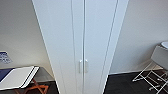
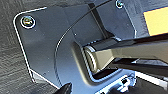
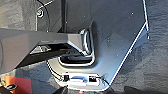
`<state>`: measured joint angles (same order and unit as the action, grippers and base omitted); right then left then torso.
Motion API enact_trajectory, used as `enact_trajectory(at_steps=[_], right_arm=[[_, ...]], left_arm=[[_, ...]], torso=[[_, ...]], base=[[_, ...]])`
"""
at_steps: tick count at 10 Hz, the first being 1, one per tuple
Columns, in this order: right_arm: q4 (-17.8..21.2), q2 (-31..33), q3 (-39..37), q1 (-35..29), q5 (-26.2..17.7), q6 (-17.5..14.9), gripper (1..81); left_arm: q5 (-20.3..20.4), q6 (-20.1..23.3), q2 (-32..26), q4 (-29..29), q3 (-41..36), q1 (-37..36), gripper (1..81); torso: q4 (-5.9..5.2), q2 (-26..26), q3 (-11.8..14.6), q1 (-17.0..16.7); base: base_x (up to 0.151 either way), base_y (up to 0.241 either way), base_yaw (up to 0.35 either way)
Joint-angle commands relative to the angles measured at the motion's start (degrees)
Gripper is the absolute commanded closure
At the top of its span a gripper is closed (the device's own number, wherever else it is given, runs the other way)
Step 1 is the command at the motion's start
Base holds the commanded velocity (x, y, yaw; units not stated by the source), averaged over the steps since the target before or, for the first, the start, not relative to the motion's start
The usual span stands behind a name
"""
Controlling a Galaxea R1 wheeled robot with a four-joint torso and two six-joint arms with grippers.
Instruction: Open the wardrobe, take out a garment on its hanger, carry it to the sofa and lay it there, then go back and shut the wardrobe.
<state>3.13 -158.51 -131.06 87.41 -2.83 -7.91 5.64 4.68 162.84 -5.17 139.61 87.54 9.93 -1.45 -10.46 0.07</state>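
**Q:** Nearest the cameras, what do the wrist views show?

**A:** Robot parts: a dark plate and a jointed bar, over dark carpet (image 2: 10,62). A small dark tip shows at the edge of the left wrist view, but whether the left jaws are spread or pressed together cannot be told. The same holds for the right jaws. A yellow patch (image 2: 156,21) lies beyond the plate in the left wrist view; an orange-red patch (image 3: 20,83) lies beside the plate in the right wrist view.

**Q:** Moving outward, where does the task's thing stand?

**A:** Straight ahead in the head view: the wardrobe (image 1: 97,37), tall, narrow and white, against a pale wall (image 1: 145,30). Its two doors are shut, meeting at a thin central seam. Two small white handles (image 1: 83,66) sit side by side at the seam.

**Q:** What lies to either side?

**A:** Left and near, a white board with a dark edge (image 1: 17,77) rests on an orange folding frame (image 1: 37,88). Right, a white wire-legged stand (image 1: 152,76) carries a pale grey object, well apart from the wardrobe.
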Motion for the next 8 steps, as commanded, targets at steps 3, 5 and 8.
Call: enact_trajectory(at_steps=[3,5,8], right_arm=[[0.38,0.01,-1.20,-1.92,-3.50,-0.17,1.0],[0.12,-0.78,-1.99,-1.57,-3.41,-0.26,1.0],[0.21,-0.78,-1.99,-1.66,-3.32,-0.26,1.0]], left_arm=[[-3.36,0.42,-0.58,-0.63,-0.39,-1.10,1.0],[-3.36,0.42,-0.58,-0.63,-0.39,-1.10,1.0],[-3.36,0.42,-0.50,-0.63,-0.39,-1.10,1.0]], torso=[[0.00,0.00,0.00,0.02],[0.00,0.02,0.00,0.02],[0.00,0.00,-0.02,0.00]], base=[[0.111,0.000,0.000],[0.093,0.000,0.000],[0.074,0.000,0.000]])
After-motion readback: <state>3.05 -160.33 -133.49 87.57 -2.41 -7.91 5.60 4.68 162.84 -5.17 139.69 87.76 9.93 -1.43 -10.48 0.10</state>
